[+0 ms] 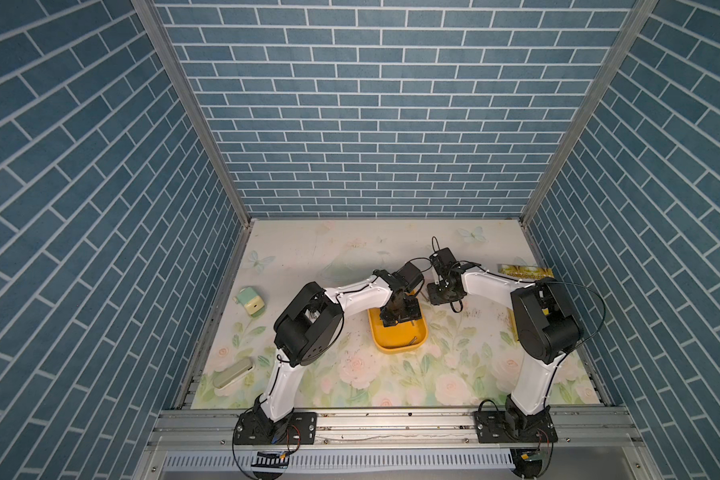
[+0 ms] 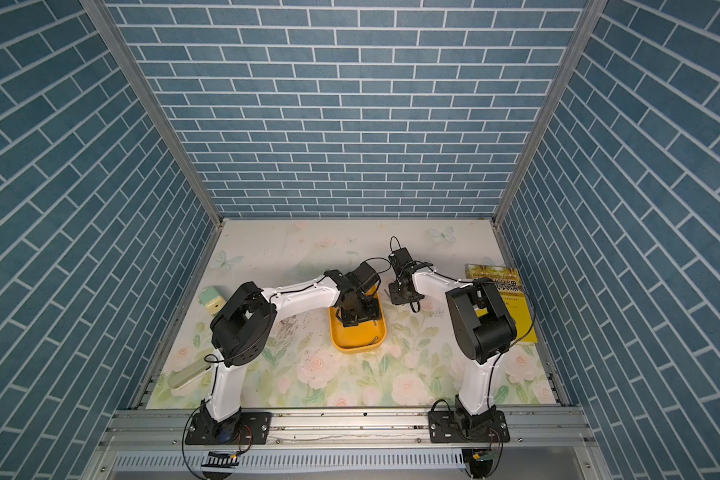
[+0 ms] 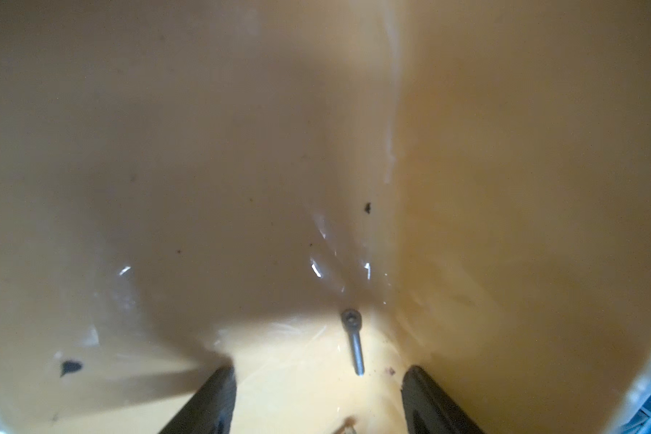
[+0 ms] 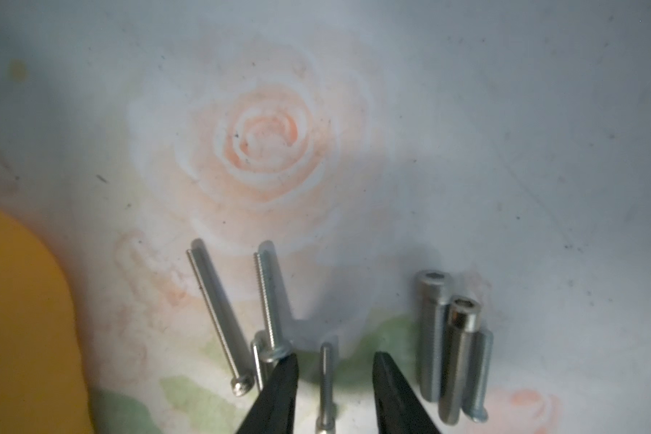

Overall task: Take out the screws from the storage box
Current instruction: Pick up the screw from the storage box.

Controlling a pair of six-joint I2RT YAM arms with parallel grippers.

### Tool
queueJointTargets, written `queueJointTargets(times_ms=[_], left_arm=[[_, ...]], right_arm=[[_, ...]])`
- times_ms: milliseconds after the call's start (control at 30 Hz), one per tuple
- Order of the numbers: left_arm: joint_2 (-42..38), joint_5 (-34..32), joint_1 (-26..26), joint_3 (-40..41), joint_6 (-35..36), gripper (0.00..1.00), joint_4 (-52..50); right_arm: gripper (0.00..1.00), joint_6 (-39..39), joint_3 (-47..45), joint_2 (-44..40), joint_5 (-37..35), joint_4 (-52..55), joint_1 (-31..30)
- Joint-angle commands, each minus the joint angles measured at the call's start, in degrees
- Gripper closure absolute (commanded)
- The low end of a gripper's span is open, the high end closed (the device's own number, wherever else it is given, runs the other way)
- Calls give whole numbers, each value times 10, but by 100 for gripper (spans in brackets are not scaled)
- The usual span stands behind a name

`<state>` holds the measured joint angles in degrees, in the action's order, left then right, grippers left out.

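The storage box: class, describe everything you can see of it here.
The storage box is a shallow yellow-orange tray, glossy like plastic, with rounded corners and low walls. It lies flat on the floral mat, mid-table. The left gripper, jaws open, reaches down into it. Its scuffed, speckled floor holds a screw just ahead of the fingertips.

The left arm point(image 1: 308, 328) rises from its base at the near edge, folds at a raised black elbow and stretches forward and inward, wrist bent so the left gripper point(image 1: 400, 318) points straight down. The right arm point(image 1: 545, 328) mirrors that pose, and the right gripper point(image 1: 443, 295) also hangs pointing down, near the left one but apart from it. Each wrist view shows two black fingers point(image 3: 211, 406) spread: the left pair wide, the right pair point(image 4: 279, 394) parted by a narrower, clear gap.
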<state>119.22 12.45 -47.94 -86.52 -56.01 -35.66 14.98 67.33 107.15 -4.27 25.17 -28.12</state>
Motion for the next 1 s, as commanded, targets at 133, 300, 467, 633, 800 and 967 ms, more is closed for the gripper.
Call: queueJointTargets(times_ms=[133,300,467,633,800,967], left_arm=[[62,-18,-10,-24,-6,40,-62],[103,-31,-12,-41,-3,50,-92],[125,-25,-12,-33,-2,63,-94],[135,-20,-13,-20,-4,75,-88],[145,-16,-13,-18,-2,96,-86],[138,-24,-11,-22,0,100,-85]], right_arm=[[62,-14,-3,-15,3,-2,-1],[61,-18,-5,-13,5,-3,-1],[61,-21,-7,-12,7,-4,-1],[61,-25,-8,-12,8,-4,-1],[61,-25,-7,-9,11,-6,-1],[59,-27,-6,-20,20,-14,-1]])
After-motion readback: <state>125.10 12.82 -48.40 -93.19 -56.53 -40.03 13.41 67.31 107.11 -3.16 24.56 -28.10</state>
